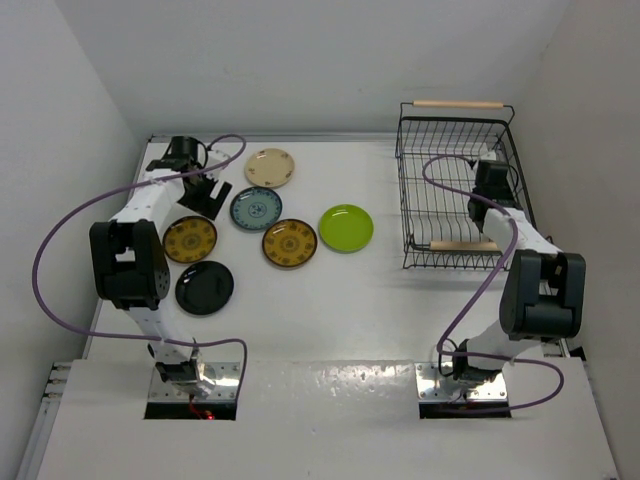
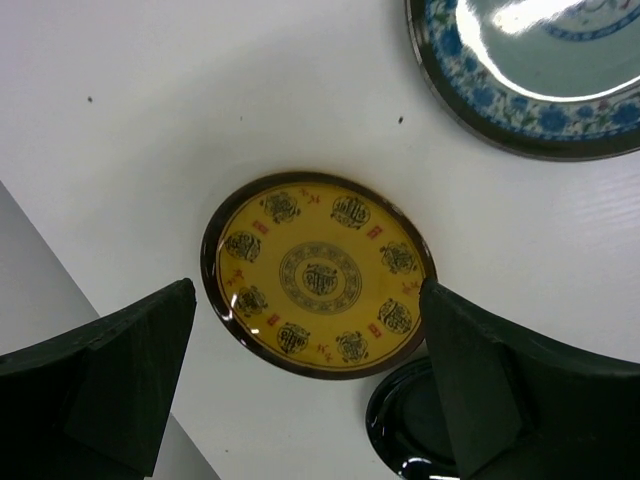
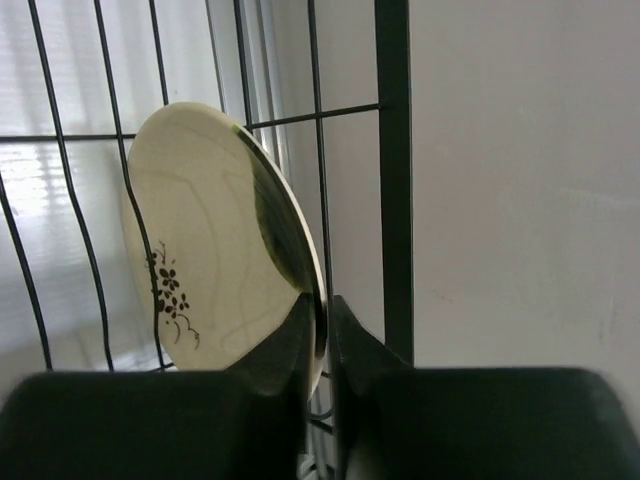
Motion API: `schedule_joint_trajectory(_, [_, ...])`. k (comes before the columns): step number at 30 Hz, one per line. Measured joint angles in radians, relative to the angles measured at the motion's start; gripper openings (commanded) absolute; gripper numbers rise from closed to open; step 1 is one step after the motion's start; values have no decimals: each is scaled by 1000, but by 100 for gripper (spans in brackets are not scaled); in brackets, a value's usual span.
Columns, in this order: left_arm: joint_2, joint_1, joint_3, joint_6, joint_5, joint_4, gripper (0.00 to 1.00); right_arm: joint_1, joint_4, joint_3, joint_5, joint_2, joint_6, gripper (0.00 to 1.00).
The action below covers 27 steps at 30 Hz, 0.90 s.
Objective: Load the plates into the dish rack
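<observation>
Pinching cream plate [image 3: 210, 240] in dish rack [image 3: 392, 150], right pincer [image 3: 322, 318], left pincer [image 2: 308, 300] open over yellow plate [image 2: 318, 250]

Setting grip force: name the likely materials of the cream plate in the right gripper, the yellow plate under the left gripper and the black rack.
Cream round plate with a dark patch: likely glazed ceramic, maybe melamine; smooth, glossy sheen.
Brown-rimmed yellow patterned plate: same guess; bright glints along its rim.
Black wire dish rack: thin metal rods, coated matt black; pale wooden handles.
</observation>
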Motion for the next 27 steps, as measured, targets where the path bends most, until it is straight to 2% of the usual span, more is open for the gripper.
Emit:
schedule_joint_trajectory(3, [0,25,-2,0,3,-26,100,0,-10,3,-3,2,19,37])
schedule_joint_trajectory(4, [0,36,-3,0,4,-37,100,0,-15,6,-5,4,27,49])
schedule_joint_trajectory(10, [-4,121,-61,24,14,-103,100,0,-76,64,-16,5,66,72])
schedule_joint_trajectory(11, [-6,138,-80,31,19,-114,100,3,-92,84,-22,5,74,79])
schedule_joint_trajectory(14, [-8,195,-119,54,50,-154,100,16,-130,158,-30,2,92,87])
schedule_joint_trajectory(20, [-5,288,-151,102,135,-209,100,132,-188,250,-36,-55,114,91])
schedule_joint_trajectory(26, [36,301,-199,180,266,-270,100,256,-256,262,-76,-166,166,91])
schedule_joint_trajectory(27, [43,300,-217,188,281,-275,97,270,-265,262,-82,-185,177,91])
